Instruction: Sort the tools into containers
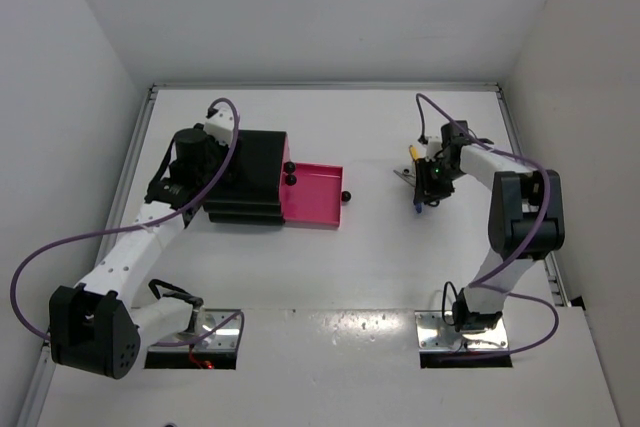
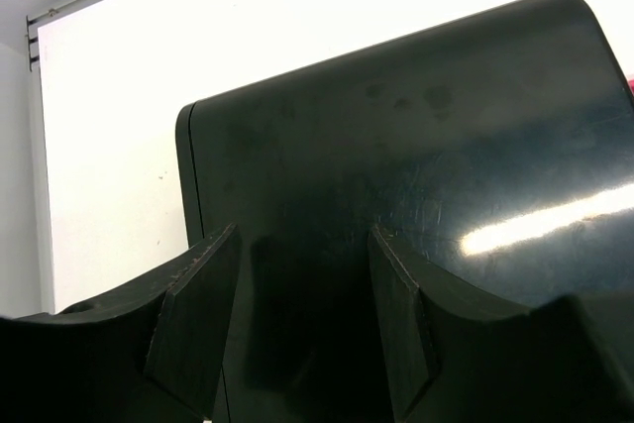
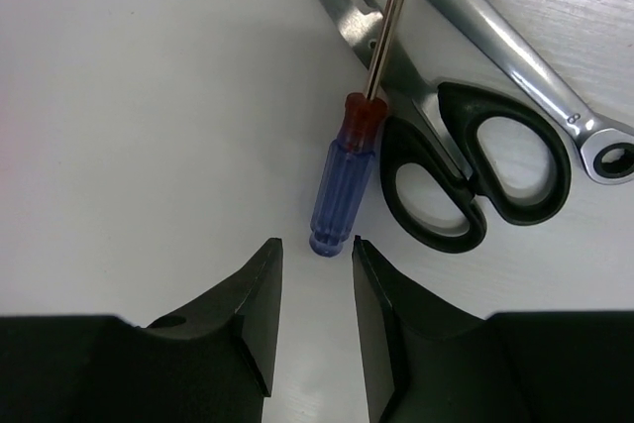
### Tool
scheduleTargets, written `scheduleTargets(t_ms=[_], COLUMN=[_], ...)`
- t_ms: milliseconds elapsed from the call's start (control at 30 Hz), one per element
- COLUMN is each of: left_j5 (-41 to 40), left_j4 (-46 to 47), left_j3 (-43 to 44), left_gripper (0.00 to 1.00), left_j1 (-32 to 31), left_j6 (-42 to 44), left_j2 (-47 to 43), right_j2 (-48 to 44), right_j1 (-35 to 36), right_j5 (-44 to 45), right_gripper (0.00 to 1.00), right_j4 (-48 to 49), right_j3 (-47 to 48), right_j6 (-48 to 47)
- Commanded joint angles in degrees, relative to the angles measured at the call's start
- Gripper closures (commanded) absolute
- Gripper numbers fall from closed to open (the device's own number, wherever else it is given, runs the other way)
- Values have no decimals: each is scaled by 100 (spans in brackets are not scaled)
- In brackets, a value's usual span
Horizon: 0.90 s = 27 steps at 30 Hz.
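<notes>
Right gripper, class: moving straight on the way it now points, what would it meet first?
Probably the blue screwdriver, its handle end just ahead of the right gripper; depth is unclear.

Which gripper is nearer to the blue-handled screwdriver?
Right. The right gripper hovers just off the handle end of the screwdriver, jaws open. The left gripper is far away, at the black drawer unit.

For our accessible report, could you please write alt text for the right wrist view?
A blue-handled screwdriver lies just ahead of the right gripper, whose jaws stand apart and empty. Black-handled scissors and a silver wrench lie beside it.
</notes>
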Motion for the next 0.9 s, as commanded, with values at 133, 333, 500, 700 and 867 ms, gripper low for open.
scheduleTargets(t_ms=[133,333,500,700,867], left_j5=[-120,-172,-172,-225,-225], left_j4=[-552,-552,-552,-499,-499], left_j3=[-297,-297,-297,-350,-350], left_gripper=[40,40,40,40,40], left_j1=[-47,6,6,6,6], left_j6=[-6,-6,-6,-6,-6], left_j2=[88,88,88,88,88], right_j2=[266,433,608,451,-574], right_j1=[71,72,124,124,124], right_j5=[61,61,176,228,-289], right_gripper=[65,65,73,100,100], right_j4=[181,242,357,295,-178], right_j3=[31,84,84,31,-223], right_j6=[99,161,214,135,-524])
